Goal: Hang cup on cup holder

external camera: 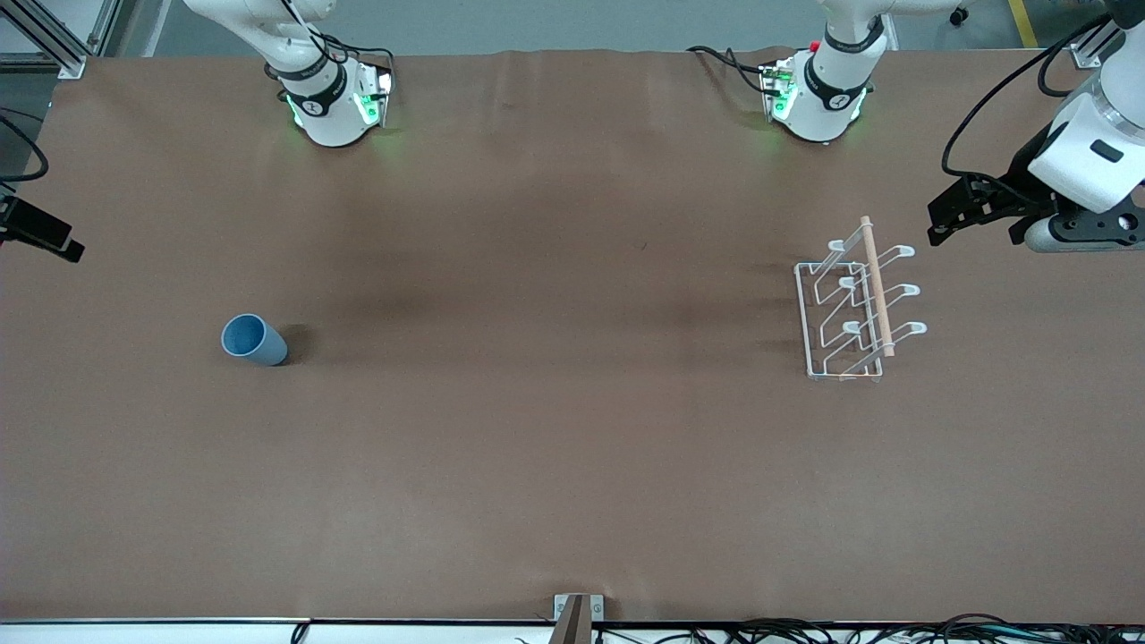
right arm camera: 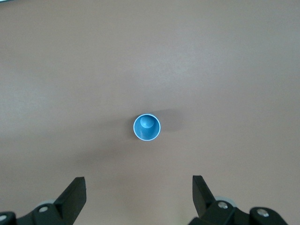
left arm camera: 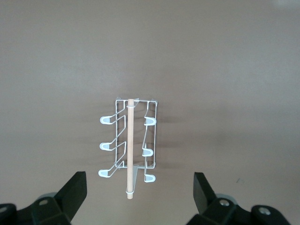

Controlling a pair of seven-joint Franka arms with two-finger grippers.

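Note:
The light-blue cup [external camera: 253, 341] stands upright with its rim up, alone on the brown cloth toward the right arm's end of the table; in the right wrist view the cup [right arm camera: 146, 127] shows its hollow inside. The white wire cup holder [external camera: 854, 309] with its wooden rod stands toward the left arm's end, and in the left wrist view every prong of the cup holder [left arm camera: 127, 147] is bare. My left gripper [left arm camera: 139, 187] hangs open over the cloth beside the holder. My right gripper [right arm camera: 139, 187] hangs open over the cloth short of the cup. Neither holds anything.
The two arm bases [external camera: 331, 103] [external camera: 818, 94] stand along the table edge farthest from the front camera. A small metal bracket [external camera: 578, 615] and cables sit at the nearest edge. Brown cloth [external camera: 555, 402] covers the whole table.

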